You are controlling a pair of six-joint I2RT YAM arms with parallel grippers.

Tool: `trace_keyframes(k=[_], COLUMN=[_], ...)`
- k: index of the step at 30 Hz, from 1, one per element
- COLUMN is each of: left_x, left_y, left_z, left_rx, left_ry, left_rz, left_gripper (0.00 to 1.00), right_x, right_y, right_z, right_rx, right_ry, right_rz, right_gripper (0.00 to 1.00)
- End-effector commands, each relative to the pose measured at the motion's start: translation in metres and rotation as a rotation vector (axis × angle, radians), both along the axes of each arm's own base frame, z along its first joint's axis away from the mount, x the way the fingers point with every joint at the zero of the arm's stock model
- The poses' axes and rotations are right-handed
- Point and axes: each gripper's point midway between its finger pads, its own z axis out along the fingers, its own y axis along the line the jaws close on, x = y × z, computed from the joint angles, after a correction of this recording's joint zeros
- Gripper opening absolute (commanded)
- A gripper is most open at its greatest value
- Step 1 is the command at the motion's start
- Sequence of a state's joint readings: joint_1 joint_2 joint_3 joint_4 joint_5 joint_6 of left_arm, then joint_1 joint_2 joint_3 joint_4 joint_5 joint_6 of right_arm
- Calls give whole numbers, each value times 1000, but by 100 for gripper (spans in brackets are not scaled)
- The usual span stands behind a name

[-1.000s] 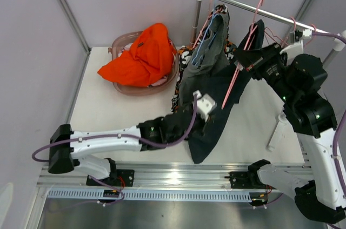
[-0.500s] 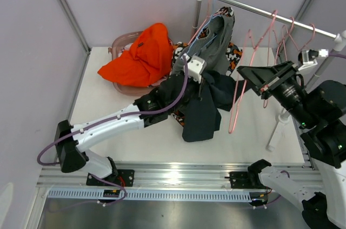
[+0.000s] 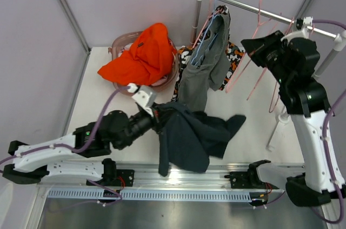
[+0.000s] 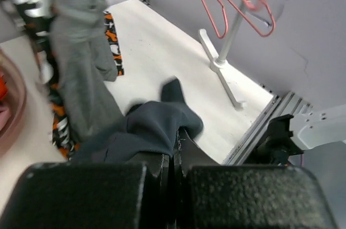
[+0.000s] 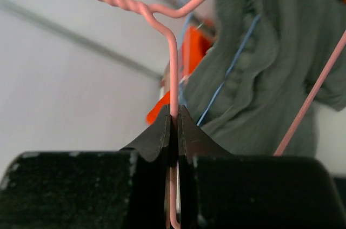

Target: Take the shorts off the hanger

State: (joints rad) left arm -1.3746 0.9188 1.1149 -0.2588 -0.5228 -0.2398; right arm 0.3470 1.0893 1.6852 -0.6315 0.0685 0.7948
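Tightly: left pincer [image 4: 174,159] grips charcoal shorts [image 3: 186,137], right pincer [image 5: 174,123] hanger [image 5: 174,78]

Bare table [image 3: 259,145] is open toward the right edge, between the charcoal shorts [image 3: 186,137] held up over the near edge and the rack foot [image 4: 221,67]. The basket [image 3: 121,39] fills the far left corner; grey shorts [image 3: 203,75] and a hanger [image 5: 173,61] curtain the far edge.

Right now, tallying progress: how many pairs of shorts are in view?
4: orange shorts in the basket; grey shorts hanging from the rail; patterned shorts behind them; dark shorts above the table, held by the left gripper. More may hide under the orange ones.
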Motion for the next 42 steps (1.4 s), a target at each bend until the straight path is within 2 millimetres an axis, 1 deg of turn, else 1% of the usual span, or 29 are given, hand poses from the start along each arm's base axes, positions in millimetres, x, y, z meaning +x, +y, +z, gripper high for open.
trace_keyframes(k=[1,2,3,4,7,11,12,14,15,18,19,20,22,24,26,27,28,29,30,32,33,34,36,37,38,39,40,41,42], left_x=[5,5,5,7,7,8,8,10,11,14,15,16,18,22,27,30,32,34,40,46,55,58,73,72,85,100,103,122,131], left_y=[39,47,57,64,78,83,83,83,84,87,88,91,95,103,109,117,120,126,132,143,154,160,177,193,182,191,200,182,206], left_z=[-11,-15,-18,-19,-23,-28,-28,-26,-26,-15,-8,-1,10,28,36,52,58,71,76,102,110,131,146,176,179,183,202,213,237], left_rx=[-8,3,-3,0,2,6,10,19,25,35,25,24,18,9,36,13,14,19,25,17,28,1,39,-18,42,77,62,74,45], left_ry=[48,56,57,55,62,63,62,55,52,31,24,7,-12,-44,-82,-95,-109,-138,-149,-188,-206,-228,-274,-307,-334,-345,-364,-374,-398], left_rz=[111,126,138,164,187,198,198,208,214,233,238,242,262,293,322,354,366,380,412,445,497,515,603,642,647,712,742,709,785], left_gripper=[0,0,0,0,0,0,0,0,0,0,0,0,0,0,0,0,0,0,0,0,0,0,0,0,0,0,0,0,0], right_x=[26,31,43,48,65,77,80,75,75,63,63,56,53,46,41,39,37,35,32,26,24,19,13,5,2,-2,-10,-14,-18], right_y=[-22,-22,-32,-34,-40,-40,-39,-35,-33,-30,-30,-31,-31,-30,-29,-29,-29,-28,-27,-27,-27,-28,-29,-30,-30,-31,-32,-32,-32], right_z=[23,22,21,20,11,-5,-18,-22,-35,-44,-60,-61,-74,-76,-79,-77,-76,-74,-71,-68,-66,-63,-62,-57,-58,-56,-53,-52,-51], right_rx=[-1,7,14,28,69,115,123,148,156,178,180,181,178,179,181,177,174,172,167,156,151,146,130,124,111,103,95,86,72], right_ry=[-88,-89,-88,-84,-64,-31,-4,1,31,46,78,78,105,107,113,109,104,102,93,86,82,70,64,44,43,34,21,15,3], right_rz=[-28,-10,-36,-37,-36,-18,-14,9,16,30,27,26,25,28,38,40,44,52,56,58,60,60,59,57,58,57,56,55,62], right_gripper=[0,0,0,0,0,0,0,0,0,0,0,0,0,0,0,2,11,51,70,97,99,99,100,99,100,99,99,99,99])
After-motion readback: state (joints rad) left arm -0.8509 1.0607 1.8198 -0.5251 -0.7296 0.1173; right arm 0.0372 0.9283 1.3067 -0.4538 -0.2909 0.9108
